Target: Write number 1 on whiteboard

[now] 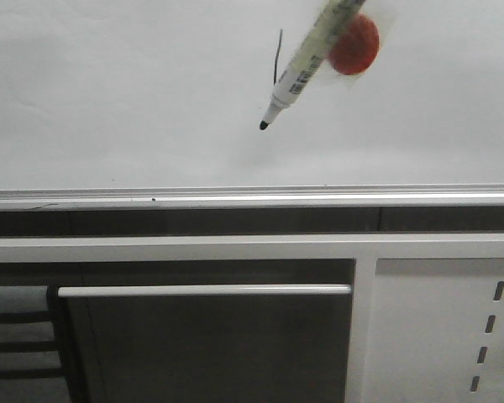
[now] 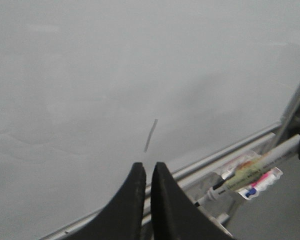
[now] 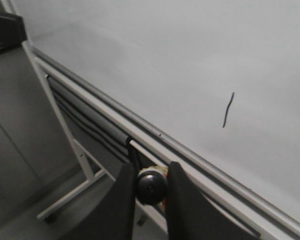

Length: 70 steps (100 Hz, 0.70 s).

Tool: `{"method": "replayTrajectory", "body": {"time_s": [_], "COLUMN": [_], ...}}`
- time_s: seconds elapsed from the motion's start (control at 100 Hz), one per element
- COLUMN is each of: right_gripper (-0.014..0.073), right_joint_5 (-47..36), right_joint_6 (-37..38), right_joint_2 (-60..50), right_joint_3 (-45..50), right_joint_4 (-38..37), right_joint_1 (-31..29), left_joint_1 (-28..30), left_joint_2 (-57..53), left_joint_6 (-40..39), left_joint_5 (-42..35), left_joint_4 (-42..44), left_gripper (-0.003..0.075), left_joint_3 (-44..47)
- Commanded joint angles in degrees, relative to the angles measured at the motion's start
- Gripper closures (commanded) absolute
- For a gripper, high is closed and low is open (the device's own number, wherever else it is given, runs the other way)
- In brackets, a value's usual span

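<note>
We see our right gripper (image 3: 151, 186) clamped on one marker (image 1: 307, 65), its round black butt wedged between the two fingers. In the front view the marker slants down-left, its black tip just off the whiteboard (image 1: 109, 101). Its barcode label is too blurred to read. Our left gripper (image 2: 146, 192) holds nothing, fingers nearly together. One number 1 (image 1: 278, 55) stands on the board, just beside the marker.

The left gripper (image 2: 144, 172) has its two dark fingers almost touching, nothing between them. Just beyond their tips, a short slanted stroke (image 2: 150, 135) marks the whiteboard (image 2: 90, 75). The marker (image 2: 250, 170) seen near the whiteboard's silver rail (image 2: 215, 155) is held in the right gripper
</note>
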Motion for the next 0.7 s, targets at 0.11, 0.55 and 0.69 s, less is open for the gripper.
{"method": "replayTrajectory", "body": {"time_s": [0.11,0.55,0.69], "right_gripper": [0.0648,0.0648,0.0648], "right_joint_5": [9.07,24.75,25.90], "right_joint_6": [-0.38,-0.38,-0.38], "right_joint_2": [2.29,13.76,15.00], "right_joint_3": [-10.40,-26.06,-27.59], "right_joint_4": [-0.23,1.40,2.53], "right_joint_1": [-0.10,0.01,0.01], "left_joint_1": [-0.30,-10.68,-11.91], "left_joint_2": [4.90,15.84,17.36], "left_joint_6": [0.69,7.35,9.19], "left_joint_5": [13.40,13.31,10.44], "left_joint_4": [-0.74,-0.89,-0.89], "left_gripper": [0.0407,0.0303,0.0303], "left_joint_3": [-4.57,-8.90,-8.90]}}
